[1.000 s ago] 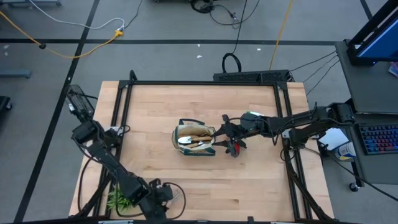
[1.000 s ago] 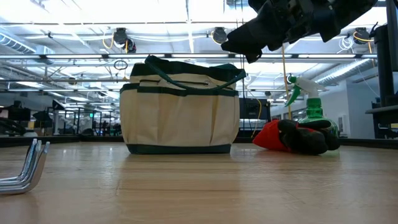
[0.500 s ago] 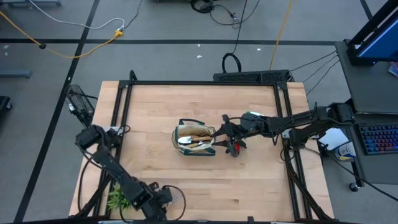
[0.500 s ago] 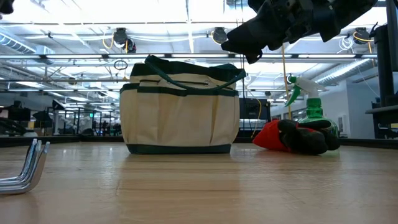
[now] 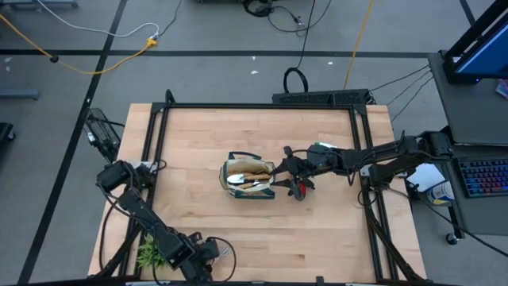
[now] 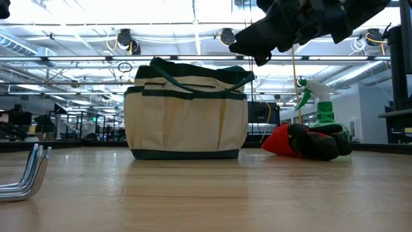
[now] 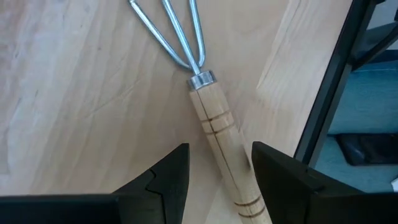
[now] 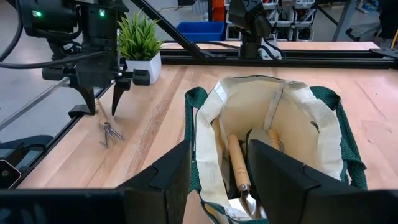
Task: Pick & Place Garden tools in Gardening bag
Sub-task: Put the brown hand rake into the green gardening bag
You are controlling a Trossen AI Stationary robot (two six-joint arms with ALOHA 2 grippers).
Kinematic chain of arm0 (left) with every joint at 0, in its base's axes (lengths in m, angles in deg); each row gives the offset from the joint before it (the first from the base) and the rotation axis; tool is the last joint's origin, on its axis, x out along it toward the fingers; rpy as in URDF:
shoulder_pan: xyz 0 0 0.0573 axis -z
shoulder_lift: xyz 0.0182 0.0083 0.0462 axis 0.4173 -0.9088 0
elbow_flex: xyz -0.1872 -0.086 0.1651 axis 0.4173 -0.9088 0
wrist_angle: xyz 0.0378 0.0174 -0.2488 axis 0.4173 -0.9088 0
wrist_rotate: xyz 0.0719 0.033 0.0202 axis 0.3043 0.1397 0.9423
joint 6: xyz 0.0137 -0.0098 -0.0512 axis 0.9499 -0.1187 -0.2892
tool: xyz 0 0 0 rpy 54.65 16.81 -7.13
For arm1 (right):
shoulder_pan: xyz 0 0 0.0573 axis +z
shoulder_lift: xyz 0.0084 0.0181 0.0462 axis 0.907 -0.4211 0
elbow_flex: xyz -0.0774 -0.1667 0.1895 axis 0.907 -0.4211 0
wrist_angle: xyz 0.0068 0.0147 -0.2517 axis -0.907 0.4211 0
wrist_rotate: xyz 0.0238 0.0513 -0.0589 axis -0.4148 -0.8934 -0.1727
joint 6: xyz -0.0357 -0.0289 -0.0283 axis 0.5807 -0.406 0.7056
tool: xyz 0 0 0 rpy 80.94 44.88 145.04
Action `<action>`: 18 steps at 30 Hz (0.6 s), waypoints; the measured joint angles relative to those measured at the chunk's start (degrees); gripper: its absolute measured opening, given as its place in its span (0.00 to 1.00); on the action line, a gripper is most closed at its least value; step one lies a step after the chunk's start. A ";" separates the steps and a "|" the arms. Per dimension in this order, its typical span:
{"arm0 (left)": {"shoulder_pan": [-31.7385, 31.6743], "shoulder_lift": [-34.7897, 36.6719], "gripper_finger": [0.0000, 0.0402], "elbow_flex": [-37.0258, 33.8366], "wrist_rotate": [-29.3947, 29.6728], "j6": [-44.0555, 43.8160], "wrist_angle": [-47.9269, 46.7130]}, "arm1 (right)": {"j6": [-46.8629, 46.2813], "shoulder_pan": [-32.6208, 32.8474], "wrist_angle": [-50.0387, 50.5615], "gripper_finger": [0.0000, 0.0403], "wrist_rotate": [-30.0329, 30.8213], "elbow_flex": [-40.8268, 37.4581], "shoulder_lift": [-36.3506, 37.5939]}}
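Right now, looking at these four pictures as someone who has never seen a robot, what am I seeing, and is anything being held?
These show one table from four cameras: one overhead, one at table-top level, and one on each arm's wrist. Two dark jointed arms work here. The left gripper hovers open over a wooden-handled rake with wire prongs lying near the table's corner, beside a small potted green plant. The right gripper is open above the cream canvas bag with dark green trim at the table's middle; wooden-handled tools already lie inside. Beside the bag sit red-and-black gloves and a green spray bottle. Neither gripper holds anything.
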 joint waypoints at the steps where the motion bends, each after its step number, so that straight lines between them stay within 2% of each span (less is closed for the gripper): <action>1: 0.00 0.00 0.44 0.00 0.16 0.00 -0.09 | 0.00 0.00 0.01 0.39 0.00 0.00 0.00; 18: 0.28 0.00 0.44 -0.02 1.59 0.00 -0.81 | 0.00 0.00 0.09 0.39 0.00 0.02 0.00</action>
